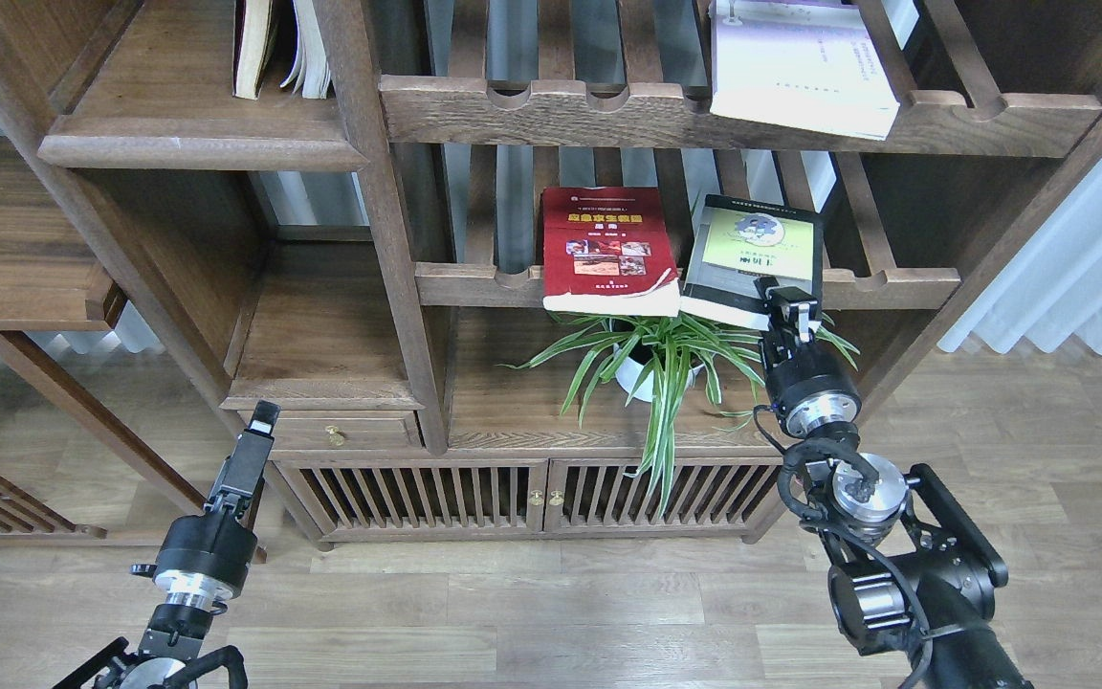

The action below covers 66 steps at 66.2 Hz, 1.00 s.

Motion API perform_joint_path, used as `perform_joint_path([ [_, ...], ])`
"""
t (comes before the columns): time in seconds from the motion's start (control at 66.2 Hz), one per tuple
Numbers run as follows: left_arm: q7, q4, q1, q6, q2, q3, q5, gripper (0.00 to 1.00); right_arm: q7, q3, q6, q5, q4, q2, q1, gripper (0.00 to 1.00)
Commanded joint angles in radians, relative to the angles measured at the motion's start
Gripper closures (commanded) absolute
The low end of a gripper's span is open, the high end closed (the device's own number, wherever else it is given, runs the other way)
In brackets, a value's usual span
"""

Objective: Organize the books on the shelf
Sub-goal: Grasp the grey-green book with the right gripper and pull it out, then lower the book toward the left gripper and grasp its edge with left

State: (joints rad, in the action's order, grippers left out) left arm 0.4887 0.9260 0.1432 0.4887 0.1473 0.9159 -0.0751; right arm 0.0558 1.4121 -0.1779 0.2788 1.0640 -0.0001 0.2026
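Note:
The red book point(608, 244) and the black-grey book with a yellow-green panel point(757, 251) lie side by side on the middle slatted rack, their front ends overhanging its rail. The white-lavender book point(800, 67) lies on the upper slatted rack. My right gripper point(788, 299) is at the front right corner of the black-grey book, its dark fingers overlapping the book's lower edge; I cannot tell whether they grip it. My left gripper point(262, 417) hangs low at the left, empty, in front of the small drawer. The solid shelf point(178, 144) is at the upper left.
Cream-paged worn books point(278, 48) stand on the solid shelf. A potted spider plant point(656, 368) sits just below the two books, left of my right wrist. A lower solid board point(321, 335) lies above a drawer point(336, 433). Cabinet doors point(532, 493) are at the bottom.

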Motion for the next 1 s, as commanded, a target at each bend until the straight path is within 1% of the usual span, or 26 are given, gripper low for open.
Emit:
perform_joint_path([
  [0.0, 0.0, -0.004, -0.004, 0.0, -0.002, 0.0, 0.0, 0.0, -0.004, -0.031, -0.075, 0.08, 0.14, 0.0, -0.083, 0.96],
  [0.181, 0.0, -0.007, -0.004, 0.0, -0.003, -0.002, 0.0, 0.0, 0.009, -0.038, -0.098, 0.105, 0.284, 0.0, -0.21, 0.96],
  [0.227, 0.0, -0.007, -0.004, 0.0, -0.003, -0.002, 0.0, 0.0, 0.007, -0.035, -0.132, 0.114, 0.32, 0.0, -0.239, 0.96],
  [0.272, 0.0, -0.012, -0.004, 0.0, -0.003, -0.003, 0.0, 0.0, 0.006, -0.044, -0.196, 0.14, 0.37, 0.0, -0.279, 0.96],
  [0.332, 0.0, -0.016, -0.004, 0.0, -0.003, -0.003, 0.0, 0.0, 0.004, -0.061, -0.233, 0.148, 0.424, 0.0, -0.325, 0.96],
  [0.483, 0.0, -0.018, -0.004, 0.0, -0.003, -0.019, 0.001, 0.0, -0.005, -0.131, -0.258, 0.139, 0.511, 0.0, -0.408, 0.96],
  [0.619, 0.0, 0.001, -0.001, 0.0, -0.002, -0.026, 0.006, 0.0, -0.017, -0.18, -0.298, 0.065, 0.533, 0.0, -0.453, 0.96],
  [0.635, 0.0, -0.012, 0.012, 0.0, 0.003, -0.044, 0.006, 0.0, -0.034, -0.214, -0.311, 0.022, 0.533, 0.0, -0.478, 0.96],
  [0.71, 0.0, -0.007, 0.018, 0.0, 0.005, -0.06, 0.008, 0.0, -0.054, -0.255, -0.311, -0.015, 0.533, 0.0, -0.5, 0.96],
  [0.816, 0.0, 0.005, 0.027, 0.0, 0.005, -0.069, 0.009, 0.0, -0.06, -0.306, -0.311, -0.038, 0.533, 0.0, -0.514, 0.96],
  [0.876, 0.0, 0.025, 0.039, 0.0, 0.005, -0.068, 0.014, 0.0, -0.073, -0.34, -0.311, -0.064, 0.533, 0.0, -0.517, 0.96],
  [0.982, 0.0, 0.034, 0.099, 0.0, 0.027, -0.063, 0.035, 0.0, -0.099, -0.39, -0.311, -0.105, 0.533, 0.0, -0.534, 0.96],
])
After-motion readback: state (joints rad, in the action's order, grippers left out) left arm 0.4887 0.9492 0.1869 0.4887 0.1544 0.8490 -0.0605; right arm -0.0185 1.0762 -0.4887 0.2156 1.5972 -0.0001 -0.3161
